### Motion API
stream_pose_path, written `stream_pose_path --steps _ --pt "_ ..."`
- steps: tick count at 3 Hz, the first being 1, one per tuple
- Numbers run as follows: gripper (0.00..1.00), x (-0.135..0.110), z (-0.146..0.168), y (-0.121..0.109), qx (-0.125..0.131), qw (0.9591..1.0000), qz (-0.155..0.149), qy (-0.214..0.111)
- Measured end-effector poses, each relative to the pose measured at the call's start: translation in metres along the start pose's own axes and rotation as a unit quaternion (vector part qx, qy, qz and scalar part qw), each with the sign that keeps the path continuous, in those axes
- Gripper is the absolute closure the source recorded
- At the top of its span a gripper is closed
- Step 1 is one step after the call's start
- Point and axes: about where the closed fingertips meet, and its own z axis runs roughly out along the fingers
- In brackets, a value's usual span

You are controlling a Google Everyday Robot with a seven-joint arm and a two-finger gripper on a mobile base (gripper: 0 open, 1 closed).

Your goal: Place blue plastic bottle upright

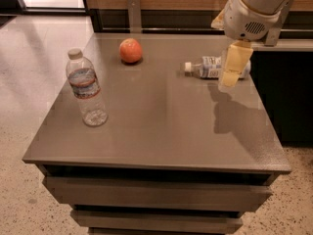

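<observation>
One slim, white-capped blue plastic bottle on its side, just behind the tool, grip unclear.

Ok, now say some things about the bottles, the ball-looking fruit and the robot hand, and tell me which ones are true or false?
1. The slim blue-labelled plastic bottle lies on its side. True.
2. The wide ribbed clear bottle has fallen over. False: it stands upright.
3. The round orange fruit is in the cream gripper. False: it rests on the grey table; the gripper hangs by the lying bottle.
4. The lying bottle's white cap points toward the fruit's side. True.
</observation>
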Motion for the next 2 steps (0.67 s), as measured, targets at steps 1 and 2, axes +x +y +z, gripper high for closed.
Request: stream_pose_path --steps 1,2 --pt "0.00 0.009 0.018 -0.028 0.003 0.9995 -0.024 0.019" --pt "0.00 0.020 0.035 -0.048 0.004 0.9988 -0.032 0.038"
